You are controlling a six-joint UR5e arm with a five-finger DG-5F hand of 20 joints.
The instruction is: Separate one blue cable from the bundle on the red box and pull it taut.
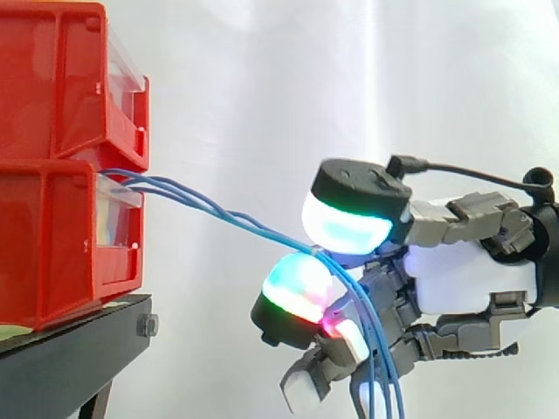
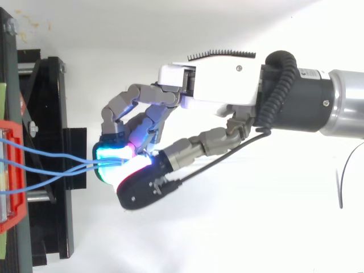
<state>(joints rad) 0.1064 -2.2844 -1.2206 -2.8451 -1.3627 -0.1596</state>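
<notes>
Stacked red plastic bins sit on a black metal stand at the left, with a white curtain behind.

A bundle of thin blue cables leaves the front of the lower bin, just under the lip of the upper one. It slopes down and to the right, well clear of the stand. The strands spread at the bin and converge toward the robot's hand. The hand meets them out in open air, probably so that any pull acts along the cables and away from the bin.

The hand is clenched on the cables. In the side view they pass between the big cyan-green thumb pad above and a green-red finger pad below, then drop loose past the palm and out of the bottom of the view. The other fingers are curled underneath.

From above, several strands run into the pinch, not one alone. I cannot tell whether one is gripped apart from the rest.

Judgement:
- Separation looks unfinished.
- The span from bin to hand is nearly straight, with a slight bow in the lower strands, so the cables are not fully taut.
- The next move likely calls for shedding the extra strands before drawing back to the right.
- The risk is dragging the whole bundle, or the cables slipping between the rounded pads.
</notes>
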